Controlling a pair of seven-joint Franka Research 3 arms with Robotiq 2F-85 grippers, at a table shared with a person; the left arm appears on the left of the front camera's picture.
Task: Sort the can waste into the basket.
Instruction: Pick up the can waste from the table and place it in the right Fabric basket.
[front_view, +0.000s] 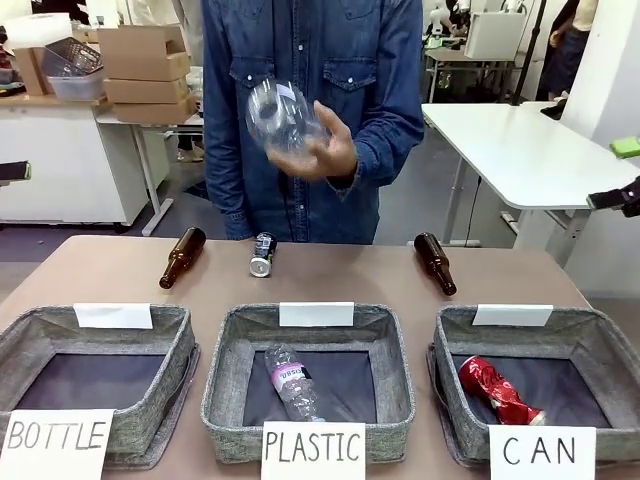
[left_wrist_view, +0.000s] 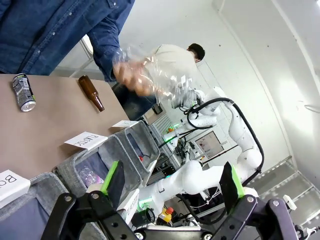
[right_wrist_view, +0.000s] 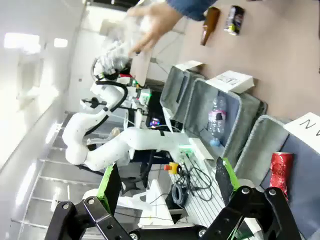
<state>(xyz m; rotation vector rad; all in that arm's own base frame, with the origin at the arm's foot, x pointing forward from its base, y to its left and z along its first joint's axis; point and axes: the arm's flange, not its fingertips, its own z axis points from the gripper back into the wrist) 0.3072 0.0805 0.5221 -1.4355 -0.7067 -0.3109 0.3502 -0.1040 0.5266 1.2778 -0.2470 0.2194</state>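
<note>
A dark printed can (front_view: 262, 254) lies on the table's far side in front of the person; it shows too in the left wrist view (left_wrist_view: 23, 92) and the right wrist view (right_wrist_view: 234, 20). A crushed shiny red can (front_view: 497, 390) (right_wrist_view: 281, 170) lies on the dark floor of the grey basket (front_view: 600, 335) (right_wrist_view: 252, 150) signed "CAN", at the near right. My left gripper (left_wrist_view: 172, 180) is open and holds nothing, high above the table's left side. My right gripper (right_wrist_view: 166, 182) is open and holds nothing too, high up on the right.
The person's hand holds a clear plastic bottle (front_view: 285, 120) above the table's far edge. Two brown glass bottles (front_view: 182, 257) (front_view: 435, 263) lie either side of the dark can. The middle bin (front_view: 225, 350), signed "PLASTIC", holds a clear bottle (front_view: 293, 382). The left bin (front_view: 180, 335) is signed "BOTTLE".
</note>
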